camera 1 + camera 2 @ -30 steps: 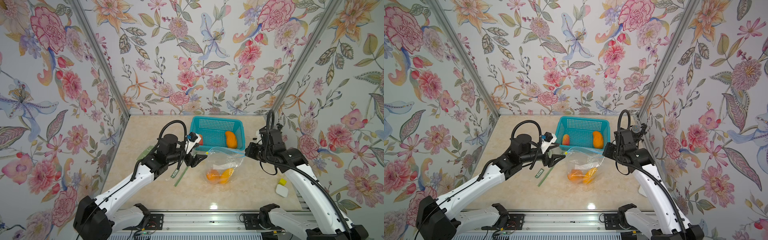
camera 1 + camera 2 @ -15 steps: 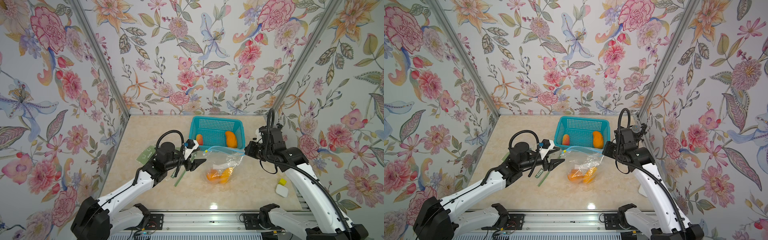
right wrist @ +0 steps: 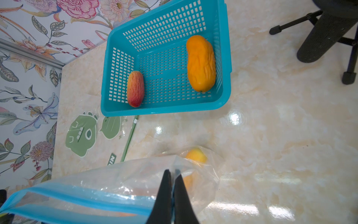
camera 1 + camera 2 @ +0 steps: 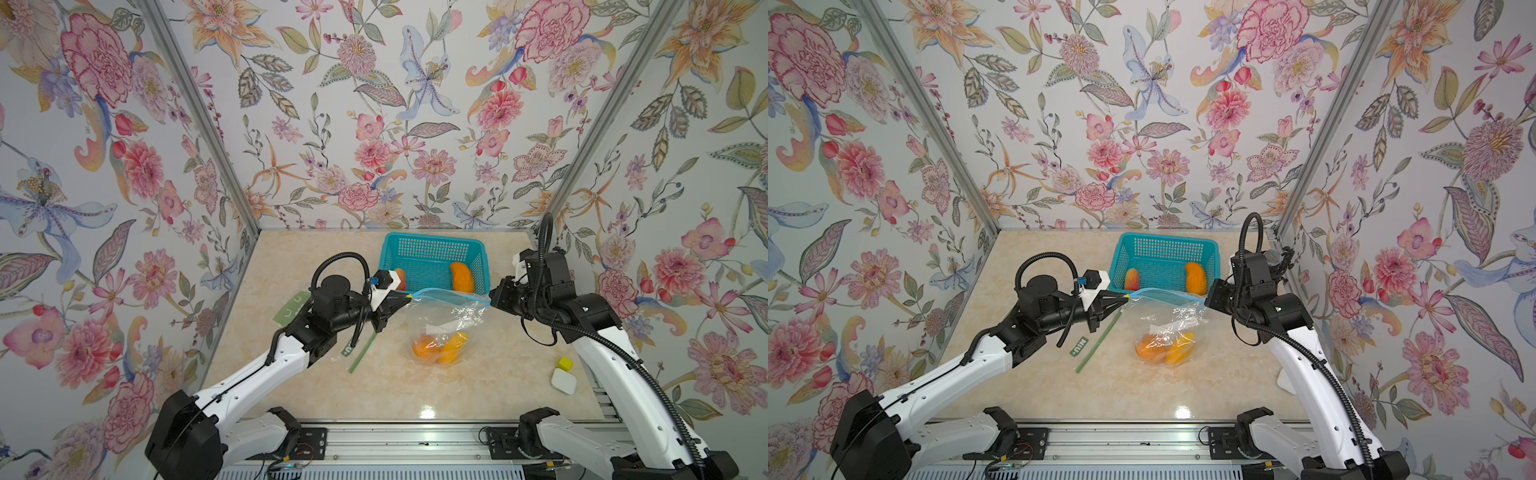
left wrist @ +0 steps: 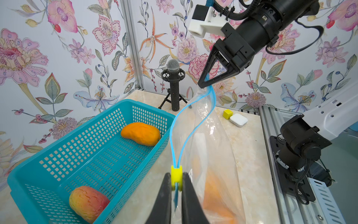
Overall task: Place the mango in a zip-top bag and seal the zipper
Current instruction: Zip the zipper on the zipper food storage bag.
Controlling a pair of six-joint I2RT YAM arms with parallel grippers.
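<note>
Since the mango (image 4: 438,347) already lies in the zip-top bag (image 4: 446,318), six o'clock of the basket (image 4: 432,249), sealing's the step: left gripper (image 5: 176,174) pinches the yellow slider (image 5: 176,170), right gripper (image 5: 203,85) clamps the far corner. Next, I'd guess, slide toward three o'clock, track taut.

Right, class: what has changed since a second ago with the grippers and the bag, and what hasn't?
The left gripper, open beside the zip-top bag's end a second ago, has shut on the yellow slider there. The right gripper stays shut on the bag's other end; the mango still lies inside, and the basket has not moved.
</note>
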